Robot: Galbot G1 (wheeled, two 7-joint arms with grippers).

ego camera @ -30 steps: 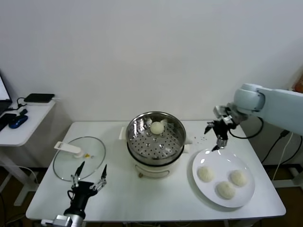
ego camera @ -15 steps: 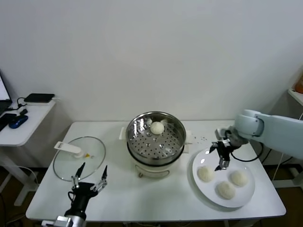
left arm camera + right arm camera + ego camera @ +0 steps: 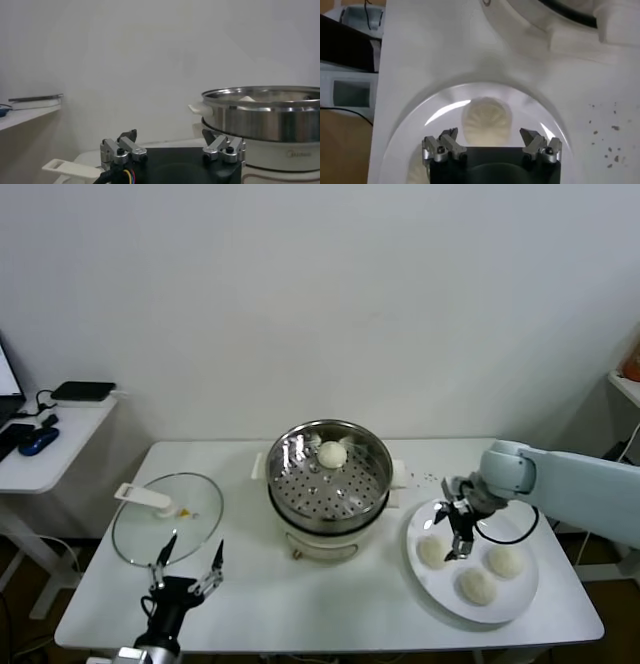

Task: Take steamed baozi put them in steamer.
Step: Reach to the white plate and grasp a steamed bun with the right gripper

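Glass lid (image 3: 165, 517) on white table (image 3: 330, 609) — plate (image 3: 520, 592) opposite.

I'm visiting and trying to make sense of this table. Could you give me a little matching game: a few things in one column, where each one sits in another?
Things:
1. glass lid
2. lone baozi
3. right gripper
4. left gripper

Places:
A. inside the steamer
B. open, over the white plate, above a bun
C. flat on the table's left side
D. open, raised at the table's front-left edge

Pairs: 1-C, 2-A, 3-B, 4-D
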